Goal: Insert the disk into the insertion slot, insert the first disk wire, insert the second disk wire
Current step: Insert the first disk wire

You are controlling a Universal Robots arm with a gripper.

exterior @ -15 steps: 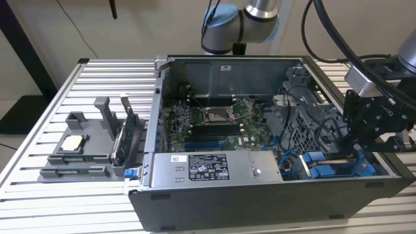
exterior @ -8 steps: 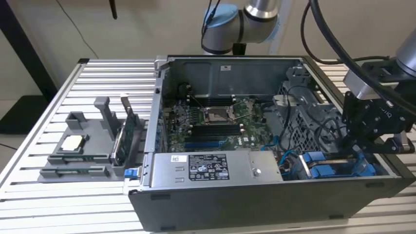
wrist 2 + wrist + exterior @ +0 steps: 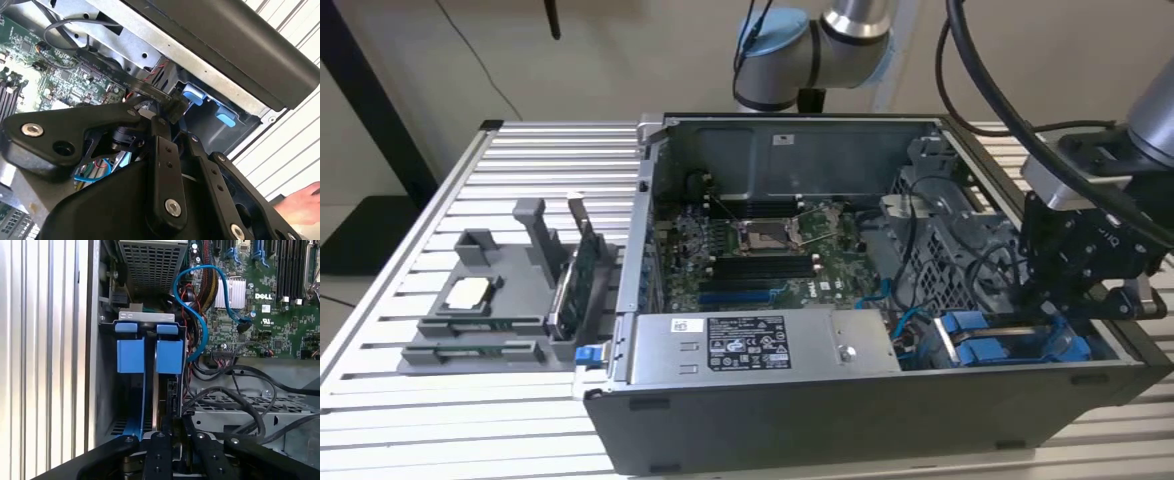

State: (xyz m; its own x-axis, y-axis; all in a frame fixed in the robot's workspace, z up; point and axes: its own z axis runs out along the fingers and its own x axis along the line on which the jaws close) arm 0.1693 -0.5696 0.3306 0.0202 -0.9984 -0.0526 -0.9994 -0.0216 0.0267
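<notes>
Evidently the disk is already in its slot and a wire step is under way. The gripper (image 3: 1062, 312) is lowered into the open computer case (image 3: 761, 440) at its near corner on the exterior view's right, where the insertion slot (image 3: 146, 316) sits against the case wall. In the first wrist view the disk (image 3: 157, 400) stands on edge inside that bay, just beside the gripper's tips. The jaws look drawn in tight on a cable's black connector beside the disk, so I judge that the disk itself is not gripped. How deep it sits, or whether it has clicked home, cannot be told.

One of the two disk wires seems to be going in now. A thin blue wire (image 3: 202, 325) loops from the motherboard (image 3: 265, 300) down towards the bay, and other black cables (image 3: 240, 400) lie loose over the metal cage just beside it. Their ends are hidden, so I cannot say that either is plugged in.

Seen edge-on, the disk is a narrow grey strip with a bright blue rail of its carrier along one side. Its label does not face the camera. Two blue plastic tabs (image 3: 169, 356) stand at the far end of the bay, in line with it. A person's hand (image 3: 300, 205) rests on the slatted table (image 3: 520, 180) outside the case, well apart from the work.
</notes>
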